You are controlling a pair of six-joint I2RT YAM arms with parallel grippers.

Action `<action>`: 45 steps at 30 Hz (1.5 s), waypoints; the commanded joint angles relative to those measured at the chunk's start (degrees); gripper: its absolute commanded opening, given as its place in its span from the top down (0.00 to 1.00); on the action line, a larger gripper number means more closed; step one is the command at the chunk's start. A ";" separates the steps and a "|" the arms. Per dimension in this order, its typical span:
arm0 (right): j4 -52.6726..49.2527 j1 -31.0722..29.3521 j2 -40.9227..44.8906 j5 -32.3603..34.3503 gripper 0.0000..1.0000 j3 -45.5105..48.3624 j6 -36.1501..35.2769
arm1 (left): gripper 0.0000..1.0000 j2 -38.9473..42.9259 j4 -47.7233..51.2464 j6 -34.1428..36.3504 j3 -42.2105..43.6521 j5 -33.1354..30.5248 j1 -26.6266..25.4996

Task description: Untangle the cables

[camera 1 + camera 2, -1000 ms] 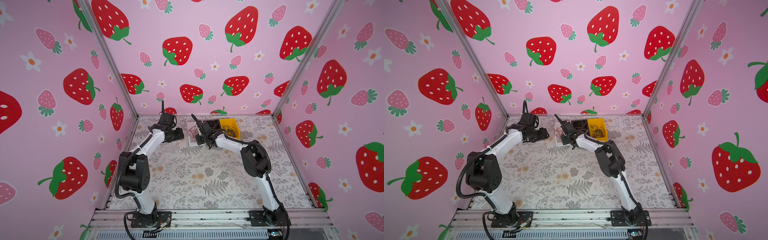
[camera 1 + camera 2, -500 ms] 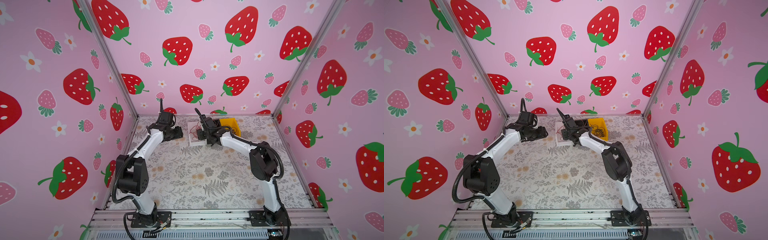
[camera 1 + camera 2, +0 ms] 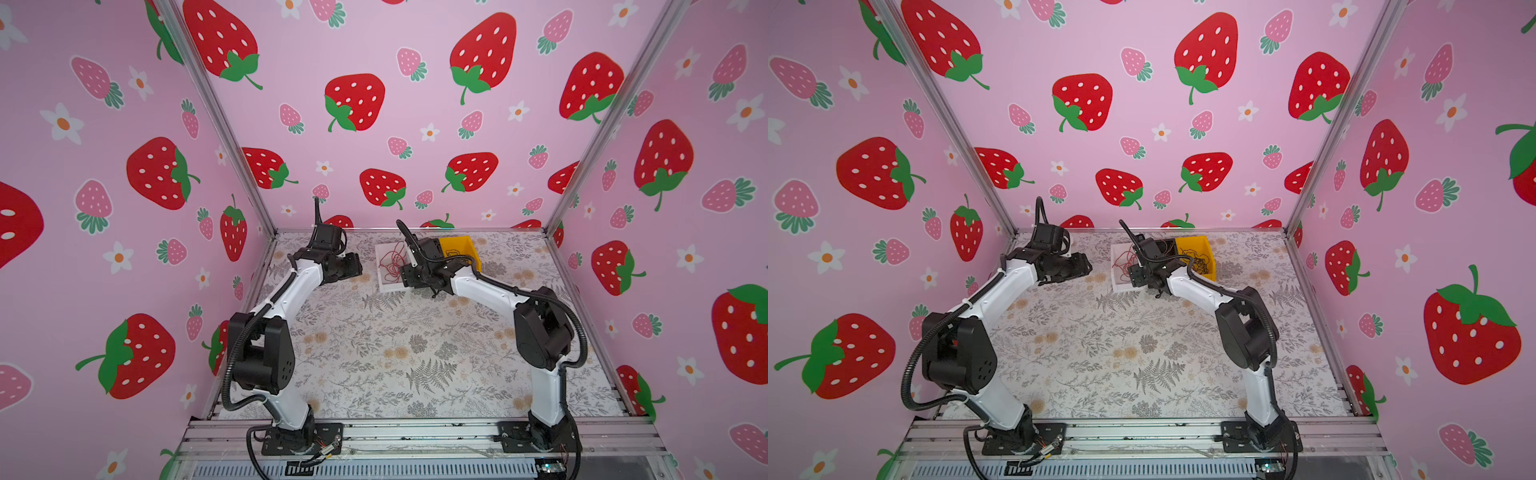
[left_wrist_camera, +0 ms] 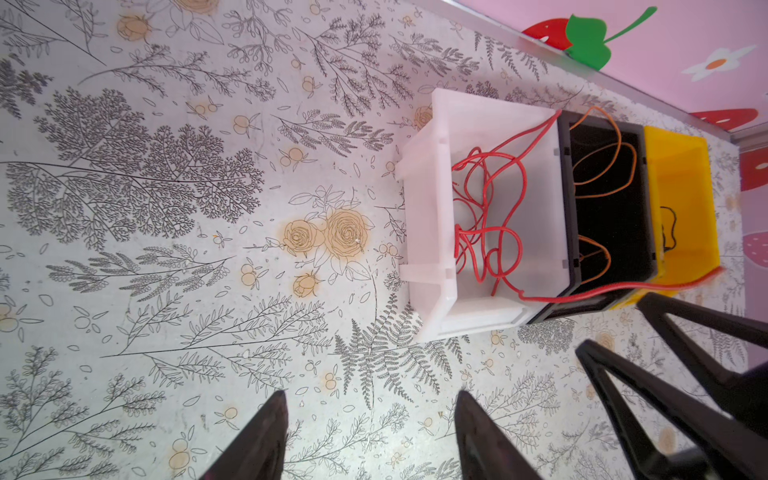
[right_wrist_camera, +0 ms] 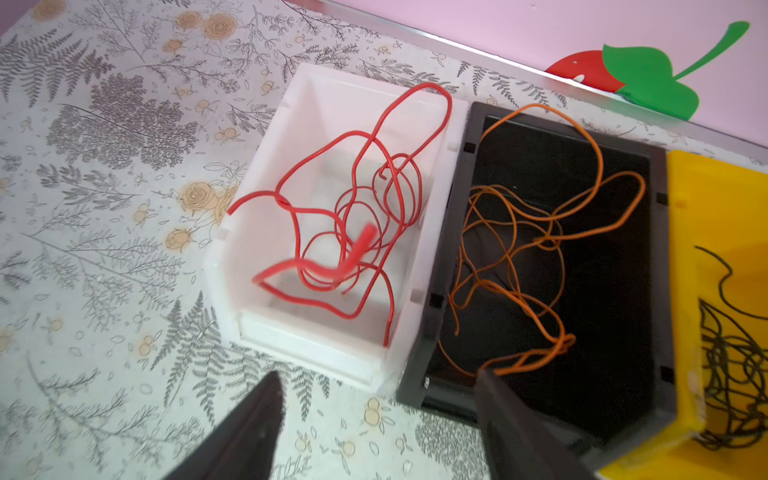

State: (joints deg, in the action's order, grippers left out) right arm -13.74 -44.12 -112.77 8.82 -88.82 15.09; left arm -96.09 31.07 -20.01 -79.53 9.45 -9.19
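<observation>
The cables lie sorted by colour in three bins side by side at the back of the table. Red cables (image 5: 353, 199) loop in the white bin (image 5: 266, 232), orange cables (image 5: 519, 245) in the black bin (image 5: 623, 311), black cables (image 5: 731, 353) in the yellow bin (image 5: 706, 199). One red cable (image 4: 623, 286) trails from the white bin across the black bin's corner, its end blurred. My right gripper (image 5: 379, 374) hangs open over the near edges of the white and black bins, nothing between its fingers. My left gripper (image 4: 372, 392) is open and empty over the table, left of the bins.
The bins (image 3: 388, 266) stand close to the back wall, near the middle. Pink strawberry walls enclose the floral table (image 3: 395, 353) on three sides. An aluminium rail (image 3: 415, 432) with both arm bases runs along the front edge.
My right gripper has opened wide and let go of a red cable, which is dropping at the white bin. The left arm has barely moved.
</observation>
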 commanded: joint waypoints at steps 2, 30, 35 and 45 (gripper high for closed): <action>0.11 1.44 6.91 -3.68 0.01 6.19 -2.82 | 0.34 5.92 -5.00 2.71 4.88 -1.12 1.00; 91.28 37.59 22.36 -8.77 0.01 75.93 -17.58 | 0.13 8.63 -73.77 16.43 53.51 -21.34 7.66; 87.73 37.79 22.57 -7.38 0.01 74.66 -16.78 | 0.11 7.16 -76.66 16.86 54.27 -18.81 8.21; 84.67 37.70 22.27 -3.02 0.01 72.82 -15.35 | 0.09 7.32 -75.75 16.85 54.01 -18.55 8.31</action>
State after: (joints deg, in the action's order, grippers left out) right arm 69.30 -6.61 -90.24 4.91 -14.79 -0.91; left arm -88.60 -42.28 -3.46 -24.82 -9.80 -1.10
